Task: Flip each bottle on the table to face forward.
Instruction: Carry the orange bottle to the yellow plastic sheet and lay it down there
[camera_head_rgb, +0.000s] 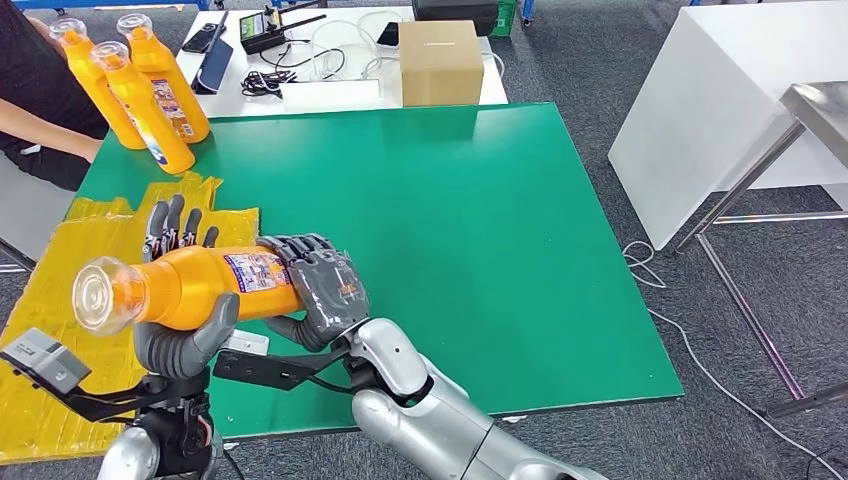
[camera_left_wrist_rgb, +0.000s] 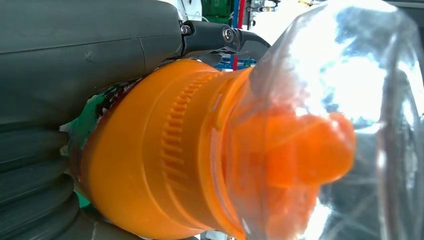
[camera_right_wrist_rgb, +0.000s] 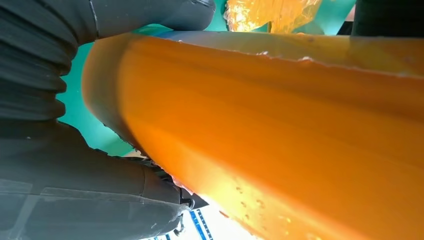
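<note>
Clear cap (camera_left_wrist_rgb: 345, 125), item one: transparent dome over an orange nozzle, close against my left wrist camera, on the neck of an orange bottle (camera_head_rgb: 205, 285).
Bottle: lying sideways in the air above the near left corner of the green table (camera_head_rgb: 480, 230), cap toward my left, printed label (camera_head_rgb: 257, 270) facing up.
My left hand (camera_head_rgb: 180, 320): cupped under the neck end, thumb up the near side, fingers (camera_head_rgb: 168, 228) rising behind the body; it only cradles the bottle.
My right hand (camera_head_rgb: 320, 285): wrapped over the base end, fingers curled across the top beside the label; it grips the bottle.
Yellow sheet (camera_head_rgb: 60, 300): crumpled, spread on the table's left part beneath the bottle.
Three more orange bottles (camera_head_rgb: 140, 90): upright, clustered at the far left corner, near a person's arm (camera_head_rgb: 45, 135).
Cardboard box (camera_head_rgb: 440, 62): on a white table beyond the green one, beside cables and devices.
</note>
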